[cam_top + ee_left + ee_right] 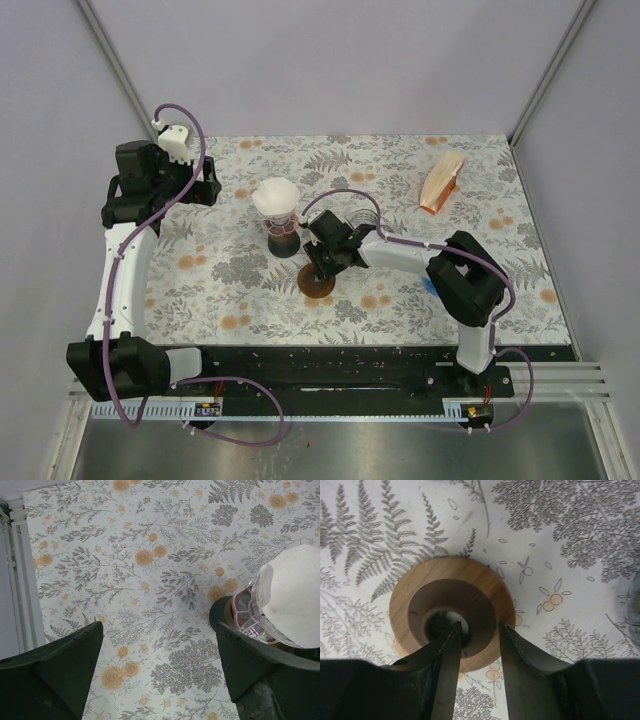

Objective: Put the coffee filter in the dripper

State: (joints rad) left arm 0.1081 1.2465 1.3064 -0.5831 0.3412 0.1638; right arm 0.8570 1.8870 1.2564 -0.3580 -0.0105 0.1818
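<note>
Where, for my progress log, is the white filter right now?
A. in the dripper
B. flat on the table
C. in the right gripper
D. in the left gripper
A: the left wrist view shows the white filter seated inside the clear dripper, its paper edge standing above the rim.

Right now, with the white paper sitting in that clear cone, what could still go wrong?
The right claw is at the wooden ring, close beside the dripper; swinging away carelessly might knock it over. The filter stands above the dripper's rim and looks loose, so a bump could tip it out. The open left claw also hangs nearby.
</note>
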